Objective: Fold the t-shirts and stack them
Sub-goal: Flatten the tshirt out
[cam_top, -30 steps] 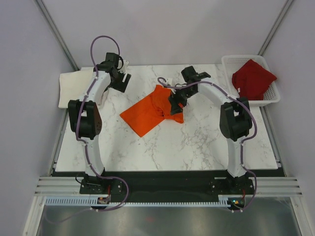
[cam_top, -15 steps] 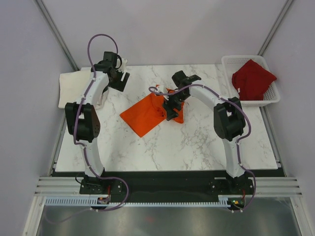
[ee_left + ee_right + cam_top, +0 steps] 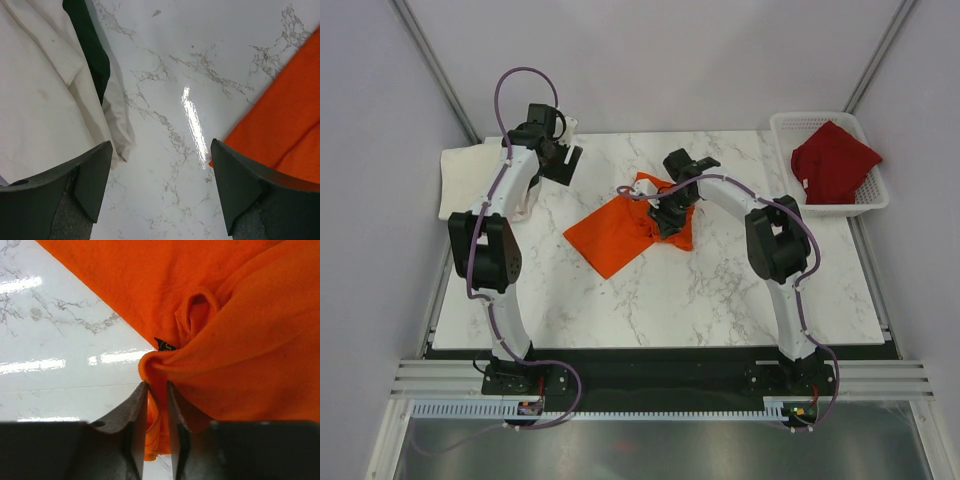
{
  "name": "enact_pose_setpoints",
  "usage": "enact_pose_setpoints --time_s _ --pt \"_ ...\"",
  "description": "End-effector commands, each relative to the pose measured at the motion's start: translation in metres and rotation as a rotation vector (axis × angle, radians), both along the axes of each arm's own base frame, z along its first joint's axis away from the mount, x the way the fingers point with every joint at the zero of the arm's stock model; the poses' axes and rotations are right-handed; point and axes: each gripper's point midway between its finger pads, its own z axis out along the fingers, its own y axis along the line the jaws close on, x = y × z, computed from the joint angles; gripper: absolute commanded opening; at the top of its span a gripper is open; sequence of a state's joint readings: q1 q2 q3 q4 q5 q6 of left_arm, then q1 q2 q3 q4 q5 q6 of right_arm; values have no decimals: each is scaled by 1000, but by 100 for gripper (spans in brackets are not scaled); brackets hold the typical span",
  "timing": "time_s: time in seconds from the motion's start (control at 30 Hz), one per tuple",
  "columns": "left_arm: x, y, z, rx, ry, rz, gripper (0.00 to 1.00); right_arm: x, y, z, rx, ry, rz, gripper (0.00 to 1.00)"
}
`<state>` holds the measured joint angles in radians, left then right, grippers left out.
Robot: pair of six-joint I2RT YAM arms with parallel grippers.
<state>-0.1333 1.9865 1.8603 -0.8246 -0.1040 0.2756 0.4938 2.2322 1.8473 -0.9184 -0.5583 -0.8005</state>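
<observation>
The right gripper (image 3: 157, 390) pinches a bunched fold of the bright orange cloth t-shirt (image 3: 240, 340), its fingers pressed close on the fabric beside a small dark label. This shirt lies crumpled near the middle of the white marble table (image 3: 720, 290). The left gripper (image 3: 161, 150) hangs spread and holds nothing, above bare marble between the orange shirt and the cream-white cloth t-shirt (image 3: 35, 100), which drapes over the table's far left edge. The dark red cloth t-shirt (image 3: 835, 160) lies in the white plastic lattice basket (image 3: 780, 135) at the far right.
</observation>
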Motion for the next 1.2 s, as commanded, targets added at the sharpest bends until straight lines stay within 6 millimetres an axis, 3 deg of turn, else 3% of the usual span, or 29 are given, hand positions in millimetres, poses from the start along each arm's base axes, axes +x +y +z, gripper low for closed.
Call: enact_pose_setpoints --time_s 0.0,0.07,0.17,0.27,0.3,0.37,0.4,0.47,0.5,0.57,0.6,0.67,0.7,0.77,0.8,0.87,0.97,1.0,1.07,1.1,1.17 --pt "4 2 27 14 -79 -4 87 8 8 21 15 -83 29 26" --pt "5 1 25 13 -76 -5 87 4 8 26 12 -84 45 13" --pt "8 1 26 12 -79 -4 87 3 8 50 19 -116 55 4" --pt "10 1 24 11 -79 -3 87 13 6 92 38 -226 50 1" --pt "11 1 23 12 -77 -4 87 19 6 120 59 -300 42 0" --pt "12 0 21 8 -74 -1 87 34 3 152 55 -417 10 0" --pt "12 0 19 7 -69 -1 87 39 2 180 73 -497 -10 0" --pt "13 -1 18 5 -70 1 87 60 -6 214 53 -654 -68 0" --pt "15 -2 18 1 -69 0 87 67 -6 243 67 -756 -91 0" --pt "18 -3 20 -4 -78 -1 87 83 -20 274 17 -901 -149 0" --pt "19 -4 23 -8 -85 -3 87 88 -20 305 38 -1004 -178 0" --pt "22 -5 25 -13 -93 -2 87 97 -32 342 1 -1146 -237 0" --pt "23 -6 27 -18 -98 -3 87 99 -34 376 37 -1225 -272 0" --pt "24 -8 28 -26 -100 -9 87 103 -34 403 65 -1277 -310 0" --pt "23 -10 28 -32 -98 -14 87 100 -37 427 94 -1321 -334 0" --pt "21 -15 26 -54 -90 -31 86 98 -38 439 107 -1353 -342 0" --pt "8 -25 16 -88 -48 -73 85 106 -48 408 -3 -1328 -339 0" --pt "-4 -39 3 -149 1 -130 84 113 -55 374 -75 -1279 -320 0" --pt "-19 -49 -2 -191 28 -187 81 116 -71 351 -120 -1243 -338 0" --pt "-31 -55 -18 -222 78 -208 81 122 -85 326 -156 -1200 -352 0" --pt "-43 -57 -32 -237 132 -215 82 126 -96 309 -151 -1147 -392 0"
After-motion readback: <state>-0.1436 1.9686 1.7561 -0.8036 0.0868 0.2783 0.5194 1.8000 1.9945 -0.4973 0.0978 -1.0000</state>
